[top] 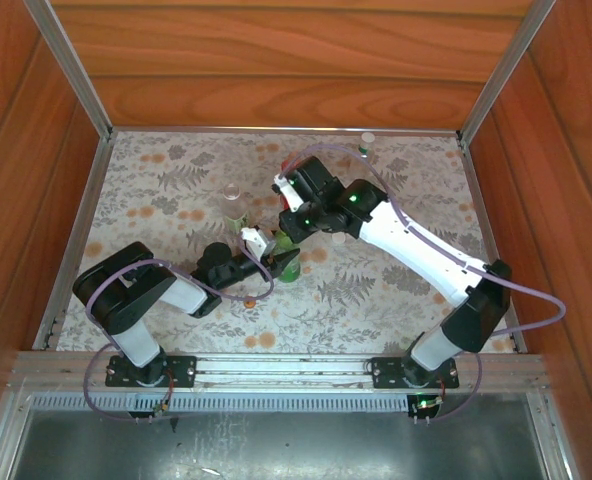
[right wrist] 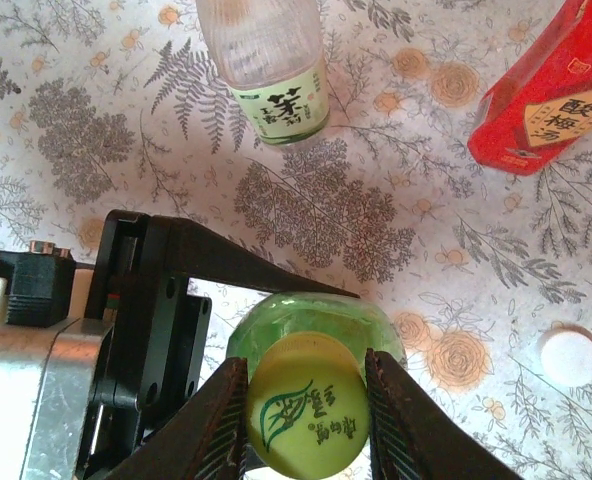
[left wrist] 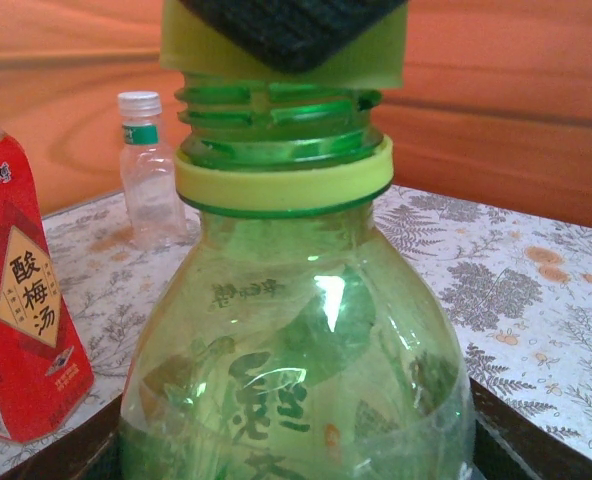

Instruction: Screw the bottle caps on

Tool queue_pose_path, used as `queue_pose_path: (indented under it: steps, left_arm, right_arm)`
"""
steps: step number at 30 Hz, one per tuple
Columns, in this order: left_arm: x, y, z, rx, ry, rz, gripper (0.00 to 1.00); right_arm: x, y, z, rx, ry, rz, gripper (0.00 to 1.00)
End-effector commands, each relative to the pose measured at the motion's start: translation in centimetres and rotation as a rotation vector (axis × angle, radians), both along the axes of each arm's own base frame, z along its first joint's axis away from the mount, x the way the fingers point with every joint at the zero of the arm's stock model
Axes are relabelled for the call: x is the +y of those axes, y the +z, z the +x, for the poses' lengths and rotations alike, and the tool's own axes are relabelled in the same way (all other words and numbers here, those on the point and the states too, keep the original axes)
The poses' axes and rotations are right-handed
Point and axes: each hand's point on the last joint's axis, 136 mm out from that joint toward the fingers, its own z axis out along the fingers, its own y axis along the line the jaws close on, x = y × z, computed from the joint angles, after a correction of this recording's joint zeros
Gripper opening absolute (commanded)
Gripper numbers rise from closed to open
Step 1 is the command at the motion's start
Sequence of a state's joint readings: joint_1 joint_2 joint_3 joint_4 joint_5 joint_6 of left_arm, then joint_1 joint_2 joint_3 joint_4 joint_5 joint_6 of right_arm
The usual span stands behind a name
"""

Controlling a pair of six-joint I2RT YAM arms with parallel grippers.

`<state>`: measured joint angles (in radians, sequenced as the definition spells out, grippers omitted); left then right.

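My left gripper (top: 282,266) is shut on the body of the green bottle (left wrist: 296,350), which stands upright on the table. Its threaded neck (left wrist: 276,110) shows bare above a yellow-green ring. The yellow-green cap (right wrist: 311,415) rests on top of the neck, squeezed between the ribbed fingers of my right gripper (right wrist: 306,395), which is shut on it from above. A loose white cap (right wrist: 570,356) lies flat on the table to the right. The red carton (right wrist: 546,100) and the clear bottle with a green label (right wrist: 266,60) stand beyond.
A small clear bottle with a white cap on it (left wrist: 151,170) stands near the back wall (top: 367,143). The red carton (left wrist: 21,300) stands beyond the green bottle. Wooden walls enclose the flower-print table (top: 416,200).
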<state>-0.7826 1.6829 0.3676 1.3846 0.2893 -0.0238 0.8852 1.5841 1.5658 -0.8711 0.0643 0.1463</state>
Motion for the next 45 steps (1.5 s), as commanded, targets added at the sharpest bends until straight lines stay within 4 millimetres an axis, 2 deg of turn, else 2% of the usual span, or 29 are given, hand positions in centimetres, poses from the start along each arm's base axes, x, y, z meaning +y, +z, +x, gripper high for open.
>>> queue_pose_path:
  steps: [1,3,4,5,15,19,20,21,30,38,41,45]
  left_arm:
    - [-0.3,0.8,-0.1,-0.033,-0.024,-0.02,0.58]
    - [-0.3,0.8,-0.1,-0.032,-0.024,-0.019,0.58]
    - [-0.3,0.8,-0.2,-0.032,-0.025,-0.018,0.59]
    - [-0.3,0.8,-0.1,-0.033,-0.025,-0.018,0.58]
    - [-0.3,0.8,-0.2,-0.033,-0.022,-0.016,0.59]
    - [-0.2,0.7,-0.2,-0.033,-0.02,-0.016,0.59]
    - [-0.2,0.7,-0.2,-0.032,-0.02,-0.014,0.59]
    - [-0.2,0.7,-0.2,-0.033,-0.022,-0.015,0.59]
    - [-0.2,0.8,-0.3,-0.033,-0.022,-0.017,0.59]
    - [-0.2,0.9,-0.3,-0.038,-0.024,-0.017,0.59]
    - [-0.1,0.8,-0.3,-0.036,-0.023,-0.016,0.59]
    - [-0.2,0.8,-0.2,-0.037,-0.022,-0.014,0.59]
  right_arm:
    - [-1.5,-3.8,-2.5,0.142,0.019,-0.155,0.33]
    - [-1.9,-3.9,-2.6,0.16,0.006,-0.177,0.33]
    - [-1.9,-4.9,-2.6,0.186,-0.001,-0.213,0.33]
    - [-2.1,-5.1,-2.6,0.194,-0.008,-0.233,0.33]
    - [-2.3,-5.0,-2.7,0.205,-0.028,-0.245,0.33]
    - [-2.3,-4.6,-2.3,0.163,-0.042,-0.205,0.36]
    - [-2.3,-3.6,-2.3,0.142,-0.04,-0.175,0.37]
    - [-2.2,-3.5,-2.3,0.134,-0.04,-0.168,0.37]
    - [-1.8,-2.8,-1.4,0.087,-0.045,-0.145,0.37]
    - [-1.9,-1.1,-1.5,0.032,-0.035,-0.096,0.63]
    - [-1.9,0.1,-1.7,-0.002,-0.021,-0.046,0.68]
    - [-1.4,2.1,-1.8,-0.058,-0.009,0.066,0.68]
